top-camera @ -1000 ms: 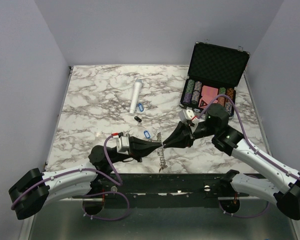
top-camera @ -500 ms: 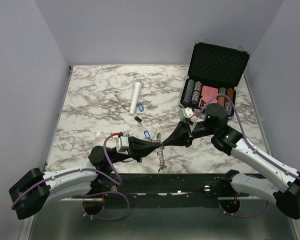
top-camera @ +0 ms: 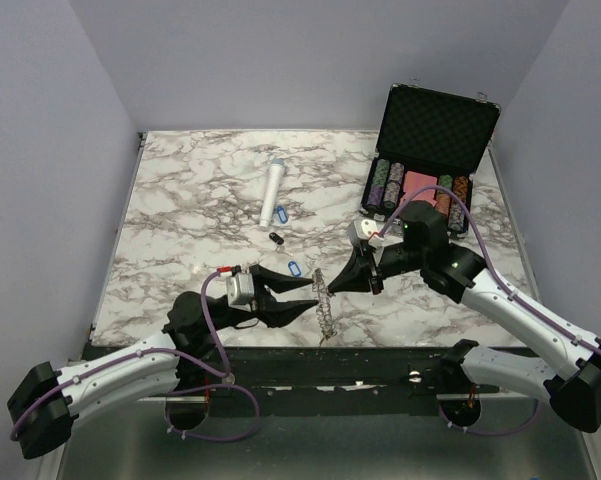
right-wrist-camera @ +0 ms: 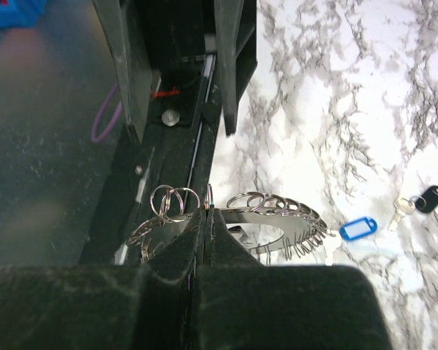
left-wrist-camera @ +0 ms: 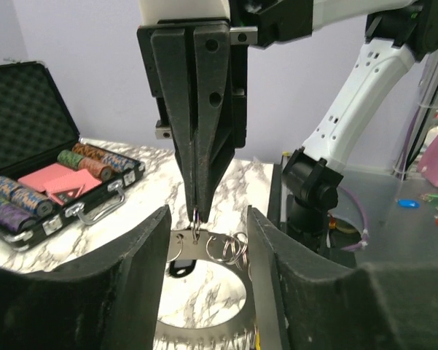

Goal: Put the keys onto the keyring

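- L arm: left hand (top-camera: 308, 294) has its two black fingers (left-wrist-camera: 95, 292) spread apart, nothing clamped.
- Large flat grey metal keyring with toothed rim (top-camera: 326, 308) sits in the gap between those fingers. Wrist view shows space on both sides, no contact seen.
- R arm: right hand (top-camera: 332, 289) has its fingers pressed together, tips pinching one thin wire split ring on the keyring's upper edge (left-wrist-camera: 195, 222).
- Keyring pos.: near front edge of the white-grey marble surface (top-camera: 180, 220), approx. centre, between the two hands. Seen edge-on from the top cam. Cannot tell whether its lower rim touches the surface.
- Several more small wire split rings (right-wrist-camera: 173, 198) hang along the keyring rim either side of the pinch pt.
- Small metal key with blue plastic tag (top-camera: 294, 270) lies flat on the surface just behind the left hand, apart from the keyring and not on it.
- Small key with black tag (top-camera: 276, 238) lies further back. Second blue-tag key (top-camera: 282, 213) lies beyond it, just beside the lower end of a white plastic cylinder (top-camera: 273, 192).
- All 3 keys loose on the surface, none held.
- Black poker-chip case (top-camera: 438, 120) stands open at rear R, lid up. Chip rows (top-camera: 385, 185) and a pink card pack sit inside. Well apart from the keyring.
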`<move>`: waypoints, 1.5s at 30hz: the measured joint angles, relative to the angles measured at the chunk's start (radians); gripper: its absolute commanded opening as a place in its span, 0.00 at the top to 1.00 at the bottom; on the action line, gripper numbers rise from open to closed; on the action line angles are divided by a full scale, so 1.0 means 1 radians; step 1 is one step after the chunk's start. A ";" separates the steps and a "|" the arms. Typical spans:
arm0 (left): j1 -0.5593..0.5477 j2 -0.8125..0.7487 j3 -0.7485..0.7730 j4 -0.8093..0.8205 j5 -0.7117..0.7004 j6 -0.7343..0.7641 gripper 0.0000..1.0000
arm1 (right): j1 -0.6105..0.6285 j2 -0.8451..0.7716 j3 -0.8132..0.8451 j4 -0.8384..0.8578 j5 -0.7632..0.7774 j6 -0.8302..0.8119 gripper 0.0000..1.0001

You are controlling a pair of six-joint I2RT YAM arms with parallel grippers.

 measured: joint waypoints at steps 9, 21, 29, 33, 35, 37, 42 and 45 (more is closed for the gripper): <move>0.016 -0.027 0.312 -0.595 -0.004 0.205 0.30 | 0.000 0.068 0.183 -0.414 0.129 -0.403 1.00; 0.016 0.259 0.376 -0.622 0.010 0.266 0.51 | 0.000 0.126 0.277 -0.640 0.257 -0.605 1.00; 0.000 0.364 0.386 -0.502 0.022 0.253 0.56 | 0.000 0.126 0.277 -0.655 0.261 -0.611 1.00; -0.010 0.390 0.389 -0.463 0.045 0.233 0.58 | 0.000 0.126 0.277 -0.655 0.261 -0.608 1.00; -0.013 0.391 0.389 -0.449 0.052 0.225 0.59 | 0.000 0.126 0.277 -0.654 0.261 -0.603 1.00; -0.017 0.391 0.389 -0.435 0.060 0.218 0.60 | 0.000 0.126 0.277 -0.654 0.261 -0.598 1.00; -0.021 0.400 0.389 -0.421 0.073 0.209 0.60 | 0.000 0.126 0.277 -0.654 0.261 -0.587 1.00; -0.023 0.413 0.389 -0.422 0.075 0.209 0.60 | 0.000 0.126 0.277 -0.653 0.261 -0.584 1.00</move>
